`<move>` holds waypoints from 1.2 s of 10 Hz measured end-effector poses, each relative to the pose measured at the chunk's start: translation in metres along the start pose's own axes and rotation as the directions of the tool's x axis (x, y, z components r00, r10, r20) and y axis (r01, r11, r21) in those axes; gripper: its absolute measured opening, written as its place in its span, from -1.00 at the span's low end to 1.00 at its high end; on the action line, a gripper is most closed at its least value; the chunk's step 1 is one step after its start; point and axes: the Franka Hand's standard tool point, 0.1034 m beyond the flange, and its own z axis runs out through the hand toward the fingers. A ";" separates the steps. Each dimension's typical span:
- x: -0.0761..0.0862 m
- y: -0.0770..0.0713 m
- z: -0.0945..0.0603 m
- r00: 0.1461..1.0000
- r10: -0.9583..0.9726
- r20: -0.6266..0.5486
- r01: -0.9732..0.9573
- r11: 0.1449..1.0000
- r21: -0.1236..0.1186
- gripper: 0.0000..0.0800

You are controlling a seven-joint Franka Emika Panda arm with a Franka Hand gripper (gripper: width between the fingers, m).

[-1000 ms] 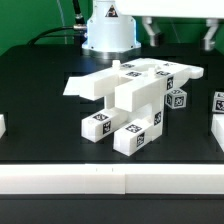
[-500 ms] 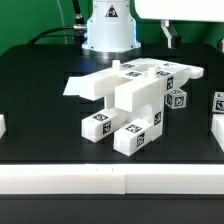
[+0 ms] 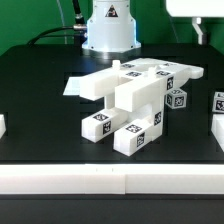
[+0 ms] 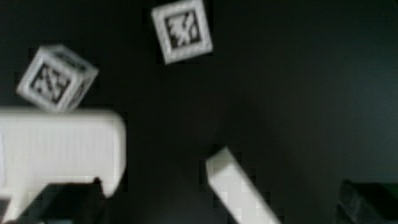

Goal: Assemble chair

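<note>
The chair [image 3: 130,95] is a cluster of glossy white tagged blocks joined at the middle of the black table. It rests tilted on two tagged legs at the front. My gripper [image 3: 203,32] hangs high at the exterior view's upper right, well apart from the chair, and only its lower end shows. In the blurred wrist view the gripper [image 4: 217,206] has its dark fingers [image 4: 63,200] far apart with nothing held. Below it lie a white block [image 4: 63,145], a thin white bar [image 4: 237,190] and two tagged cubes [image 4: 183,28].
A loose tagged block [image 3: 219,103] lies at the exterior view's right edge. A white piece [image 3: 2,125] sits at the left edge. A white rail [image 3: 110,180] runs along the table's front. The robot base [image 3: 108,30] stands at the back.
My gripper has moved toward the exterior view's right along the top of the frame. The chair and the loose parts have not moved.
</note>
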 end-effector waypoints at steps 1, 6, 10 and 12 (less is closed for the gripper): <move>0.001 0.000 0.000 1.000 0.001 -0.001 -0.001 1.000 0.000 0.62; -0.042 -0.005 0.024 0.999 -0.040 -0.012 0.039 0.999 -0.015 0.62; -0.046 0.005 0.058 0.998 -0.063 0.002 0.063 0.996 -0.064 0.62; -0.046 0.005 0.058 0.998 -0.063 0.002 0.063 0.996 -0.064 0.62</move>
